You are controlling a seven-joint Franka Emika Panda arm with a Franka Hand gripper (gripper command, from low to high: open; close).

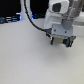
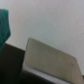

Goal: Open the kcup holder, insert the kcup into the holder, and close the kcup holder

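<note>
White table [image 1: 25, 60], tool [image 1: 60, 41] low over it, jaws unclear

Lab bench, white tabletop [image 1: 25, 60], cabled robot arm [image 1: 57, 20]

The counter [image 1: 25, 60] lies open on the exterior view's left and front. The tool [image 1: 61, 40] occupies the right. Dark items [image 1: 11, 20] line the far edge.
</note>
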